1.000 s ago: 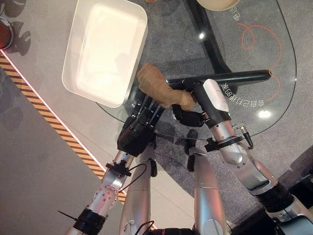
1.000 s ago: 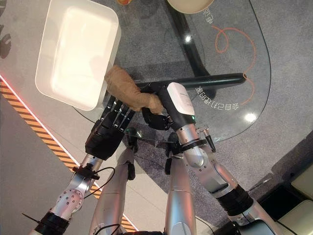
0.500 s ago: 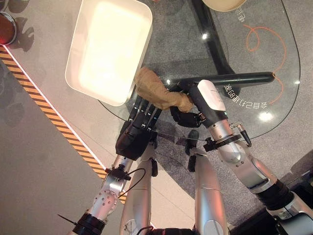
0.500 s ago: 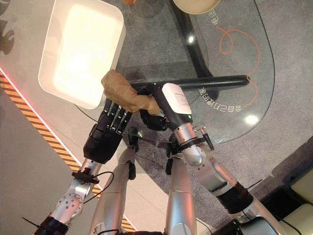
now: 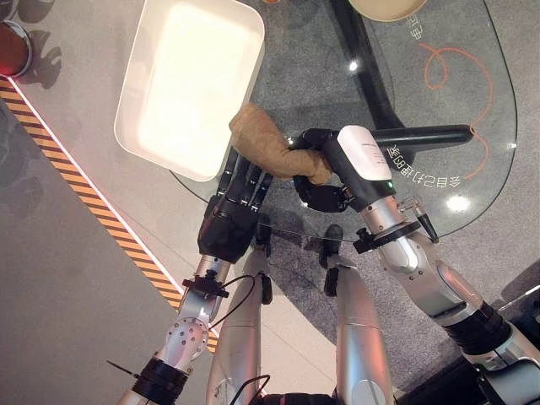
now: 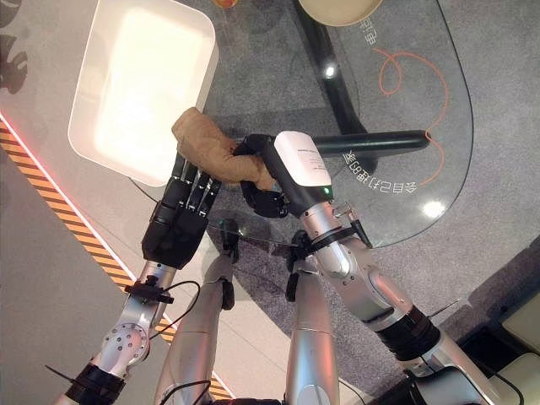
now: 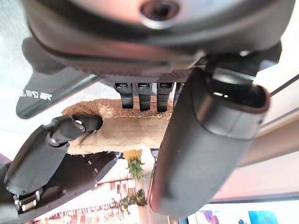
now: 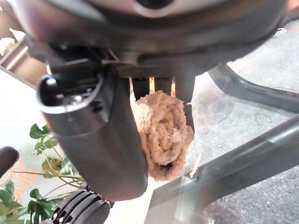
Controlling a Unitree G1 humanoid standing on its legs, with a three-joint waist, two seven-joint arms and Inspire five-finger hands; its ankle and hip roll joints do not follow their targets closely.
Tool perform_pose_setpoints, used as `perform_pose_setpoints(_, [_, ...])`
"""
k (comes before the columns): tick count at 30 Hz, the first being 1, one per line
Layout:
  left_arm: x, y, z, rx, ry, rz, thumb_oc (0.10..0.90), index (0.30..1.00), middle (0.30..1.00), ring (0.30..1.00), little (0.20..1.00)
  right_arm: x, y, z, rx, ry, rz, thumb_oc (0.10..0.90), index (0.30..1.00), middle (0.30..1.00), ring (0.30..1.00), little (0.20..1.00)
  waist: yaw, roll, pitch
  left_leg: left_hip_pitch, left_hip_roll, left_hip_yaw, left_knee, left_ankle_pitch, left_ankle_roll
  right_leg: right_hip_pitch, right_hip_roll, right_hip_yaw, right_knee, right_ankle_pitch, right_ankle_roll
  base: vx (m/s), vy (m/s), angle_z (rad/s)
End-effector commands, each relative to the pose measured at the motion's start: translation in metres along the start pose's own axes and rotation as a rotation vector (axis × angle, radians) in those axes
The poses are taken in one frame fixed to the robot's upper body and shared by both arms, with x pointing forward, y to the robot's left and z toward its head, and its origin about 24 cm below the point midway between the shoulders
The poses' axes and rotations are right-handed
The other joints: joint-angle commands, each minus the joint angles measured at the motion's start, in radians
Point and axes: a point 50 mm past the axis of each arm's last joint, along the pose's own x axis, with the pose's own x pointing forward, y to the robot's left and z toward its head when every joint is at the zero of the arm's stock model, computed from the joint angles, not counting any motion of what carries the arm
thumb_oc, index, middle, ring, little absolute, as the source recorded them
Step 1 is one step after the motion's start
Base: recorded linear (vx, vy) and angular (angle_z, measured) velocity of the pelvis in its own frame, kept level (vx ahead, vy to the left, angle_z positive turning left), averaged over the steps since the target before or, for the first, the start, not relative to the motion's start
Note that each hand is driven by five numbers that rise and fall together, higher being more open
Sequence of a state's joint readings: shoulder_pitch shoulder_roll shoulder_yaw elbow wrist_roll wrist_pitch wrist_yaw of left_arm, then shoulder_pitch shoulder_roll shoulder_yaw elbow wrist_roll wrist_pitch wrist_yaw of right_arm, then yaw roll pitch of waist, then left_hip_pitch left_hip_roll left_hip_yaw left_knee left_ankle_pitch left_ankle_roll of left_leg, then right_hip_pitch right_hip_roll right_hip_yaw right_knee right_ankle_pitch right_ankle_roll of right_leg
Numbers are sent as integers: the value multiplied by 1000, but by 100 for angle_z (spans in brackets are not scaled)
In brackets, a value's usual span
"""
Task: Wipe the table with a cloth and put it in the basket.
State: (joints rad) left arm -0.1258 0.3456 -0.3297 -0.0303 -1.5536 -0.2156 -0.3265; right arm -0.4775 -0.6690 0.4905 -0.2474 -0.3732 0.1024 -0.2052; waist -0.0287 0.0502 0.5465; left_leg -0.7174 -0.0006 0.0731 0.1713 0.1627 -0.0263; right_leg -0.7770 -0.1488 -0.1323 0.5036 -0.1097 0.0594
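Right hand (image 5: 325, 169) clenches my bunched cloth (image 5: 268, 152) above the glass table (image 5: 439, 202), its long axis pointing toward the basket (image 5: 190, 84) just beyond, left hand (image 5: 232, 215) relaxed underneath.

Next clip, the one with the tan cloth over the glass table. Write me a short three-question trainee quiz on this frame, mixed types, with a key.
1. True or false: the tan cloth already lies inside the white basket.
2. Which hand grips the cloth? A) the left hand B) the right hand C) neither
3. Fill in: the left hand's fingers are straight and reach toward the ____ from below it.

Key
1. False: the cloth is bunched in a hand over the glass table, close beside the basket's near corner.
2. B: the right hand's fingers are curled round one end of it.
3. cloth
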Motion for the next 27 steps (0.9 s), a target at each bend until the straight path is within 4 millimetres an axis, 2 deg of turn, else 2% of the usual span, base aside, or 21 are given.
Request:
perform_pose_setpoints(1, [27,-64,21,47,-102,-312,800,900,900,900,900,-3,-1,45,-8,-262,22,100,300,300,300,200,6,-7,-26,7,-65,65,144,-192,18,29,87,-1,-187,119,33,0,0,0])
perform_pose_setpoints(7, [35,-66,15,20,-66,-278,800,900,900,900,900,2,-5,55,-106,-332,17,100,300,300,300,200,7,-8,-26,6,-68,65,150,-193,20,29,87,2,-183,118,36,0,0,0])
perform_pose_setpoints(15, [36,-65,10,-3,-53,-260,800,900,900,900,900,6,-9,54,-113,-329,-40,100,300,300,300,200,10,-7,-26,0,-72,61,154,-197,18,27,86,2,-185,118,38,0,0,0])
perform_pose_setpoints(27, [33,-70,5,-22,-7,-337,800,900,900,900,900,3,-7,62,-129,-388,21,100,300,300,300,200,11,-4,-26,-12,-75,64,163,-200,20,15,83,6,-181,120,39,0,0,0])
